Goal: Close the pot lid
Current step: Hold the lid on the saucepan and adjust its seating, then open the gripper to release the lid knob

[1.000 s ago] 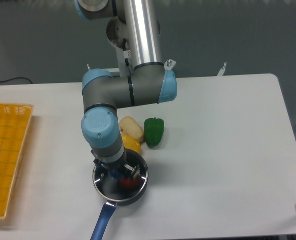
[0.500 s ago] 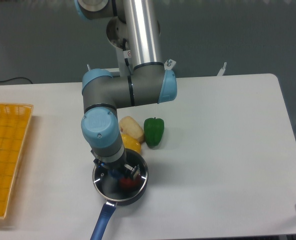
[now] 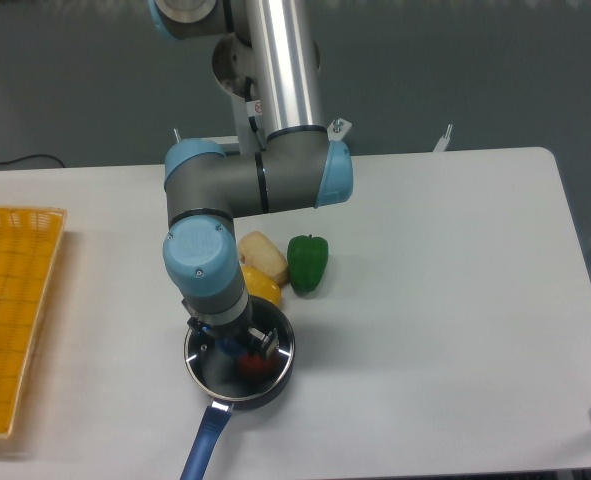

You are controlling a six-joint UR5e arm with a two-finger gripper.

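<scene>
Silvery rim metal is being seen all round the pot (image 3: 240, 362), which suggests the pot lid (image 3: 215, 372) is being held level on it or just above; seating cannot be told. The gripper (image 3: 237, 348) is being kept directly over the pot's centre, fingers pointing down at the blue knob, which is mostly hidden beneath them. Whether the fingers are clamped on the knob or parted cannot be told. Something red (image 3: 252, 364) is being glimpsed through the glass, just right of the fingers. The long blue handle (image 3: 203, 444) is being left pointing toward the near table edge, below the fingers.

Against the earlier frames almost nothing is being changed: the arm is holding still. The placement is judged nearly done, release and withdrawal remaining.

Behind the fingers, a yellow item (image 3: 262, 288), a pale potato-like item (image 3: 263, 256) and a green pepper (image 3: 307, 262) are lying.
</scene>
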